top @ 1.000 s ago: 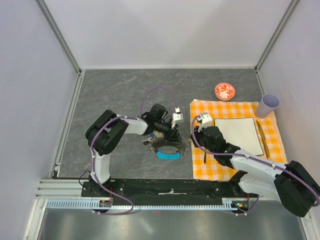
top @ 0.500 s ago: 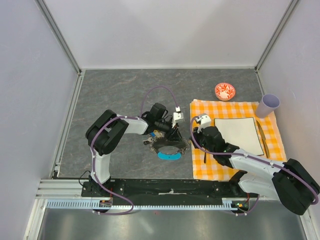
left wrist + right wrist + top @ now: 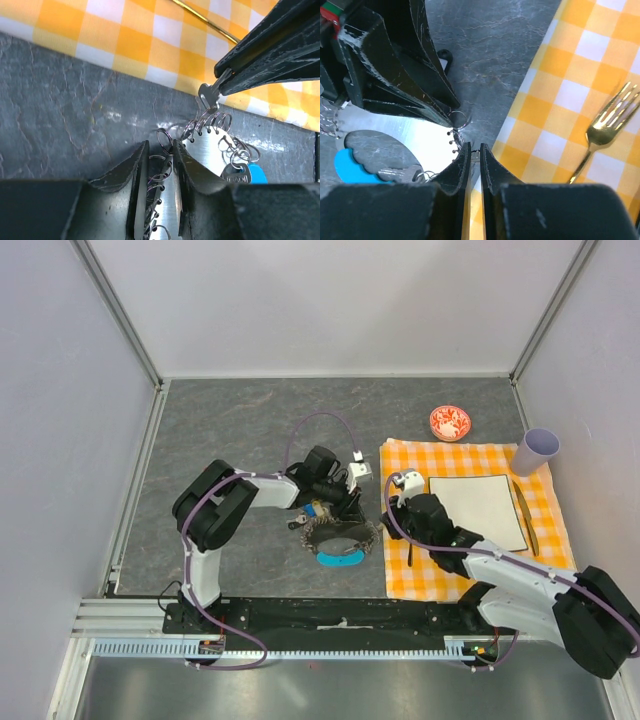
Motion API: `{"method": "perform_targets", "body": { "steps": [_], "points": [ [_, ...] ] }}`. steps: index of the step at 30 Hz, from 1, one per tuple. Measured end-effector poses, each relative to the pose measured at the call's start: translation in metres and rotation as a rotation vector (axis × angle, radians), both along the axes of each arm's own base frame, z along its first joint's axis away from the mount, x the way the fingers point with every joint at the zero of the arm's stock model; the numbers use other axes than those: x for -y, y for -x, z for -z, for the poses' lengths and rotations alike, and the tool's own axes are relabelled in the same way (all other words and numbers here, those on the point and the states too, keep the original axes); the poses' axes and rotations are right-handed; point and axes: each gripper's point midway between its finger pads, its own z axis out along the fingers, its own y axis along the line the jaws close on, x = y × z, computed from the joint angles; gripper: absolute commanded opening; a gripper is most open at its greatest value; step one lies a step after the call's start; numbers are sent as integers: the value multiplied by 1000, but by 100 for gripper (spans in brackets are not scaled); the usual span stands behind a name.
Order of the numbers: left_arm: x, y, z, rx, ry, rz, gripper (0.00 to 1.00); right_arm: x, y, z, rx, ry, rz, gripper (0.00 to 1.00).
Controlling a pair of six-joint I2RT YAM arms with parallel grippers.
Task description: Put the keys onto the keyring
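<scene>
- Sliding slightly nearer, the keyring (image 3: 340,558) sits clamped in the left gripper (image 3: 161,150).
- Meanwhile the right gripper (image 3: 475,147) pinches a key (image 3: 206,95) at its edge, so threading looks close.

Left gripper (image 3: 160,150) crowds keyring (image 3: 206,156), fork (image 3: 606,129) nearby

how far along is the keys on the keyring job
Done: one small grey metal key already hangs on the shiny flat metal keyring beside its cyan tag. In hand: the left gripper clamps the keyring; the right gripper pinches a small silver key at a wire loop. Left: threading it on.
</scene>
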Motion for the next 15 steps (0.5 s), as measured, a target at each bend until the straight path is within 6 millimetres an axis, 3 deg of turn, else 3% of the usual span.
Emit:
{"method": "perform_targets", "body": {
  "steps": [4, 12, 15],
  "points": [
    [-14, 7, 2, -41, -39, -85, 32, -9, 5, -2, -22, -31, -44, 2],
    [-73, 47, 3, -119, -90, -302, 32, -48, 23, 7, -130, -82, -232, 2],
    [-81, 53, 3, -134, -84, -333, 32, -57, 26, 9, -146, -91, -279, 2]
  ]
}}
